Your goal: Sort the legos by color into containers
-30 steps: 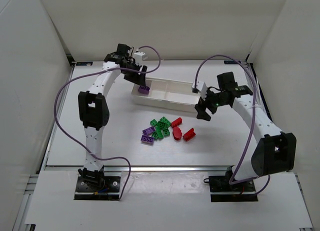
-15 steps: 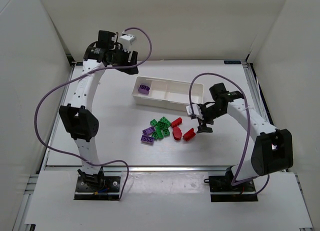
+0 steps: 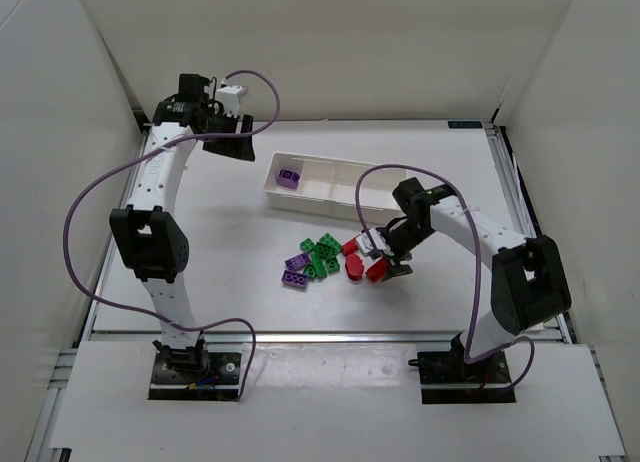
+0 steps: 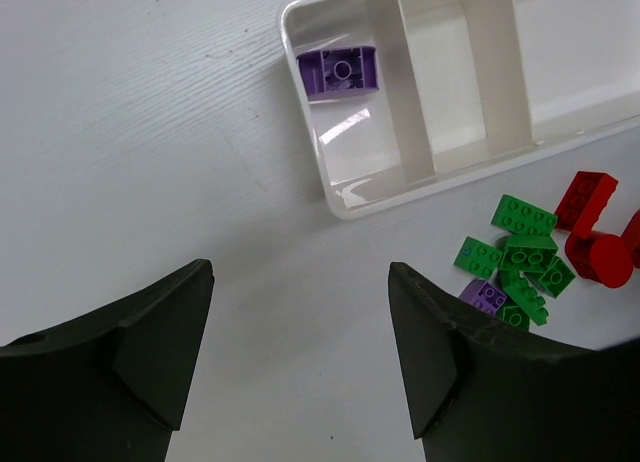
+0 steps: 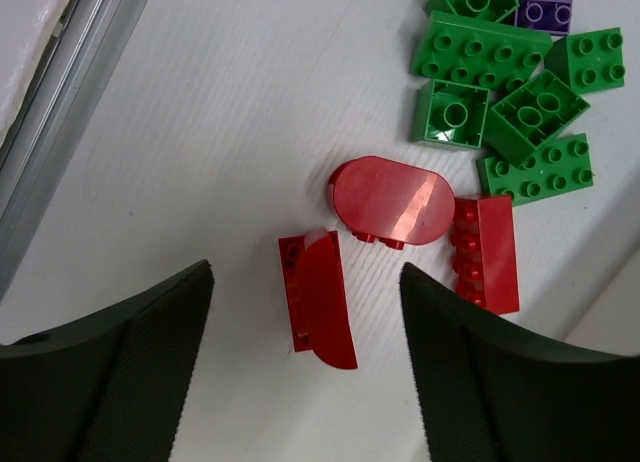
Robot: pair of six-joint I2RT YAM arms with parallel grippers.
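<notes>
Right jaws: I am seeing them spread wide, gripping nothing, hovering low with a small red half-round plastic brick point(image 5: 320, 302) lying between them on the white surface point(image 5: 200, 132).
Red group: a red oval-topped brick point(image 5: 392, 200) is touching a red rectangular studded brick point(image 5: 487, 252), just beside the half-round one.
Green cluster: green studded bricks point(image 5: 480, 47) are bunching beyond the reds, a loose purple brick point(image 5: 545, 7) at their far edge.
Left jaws: I am seeing them released, hanging high near the tray's left end.
Tray: the long white three-compartment plastic tray point(image 4: 405, 92) is holding one purple studded brick point(image 4: 340, 70) in its left end compartment.
</notes>
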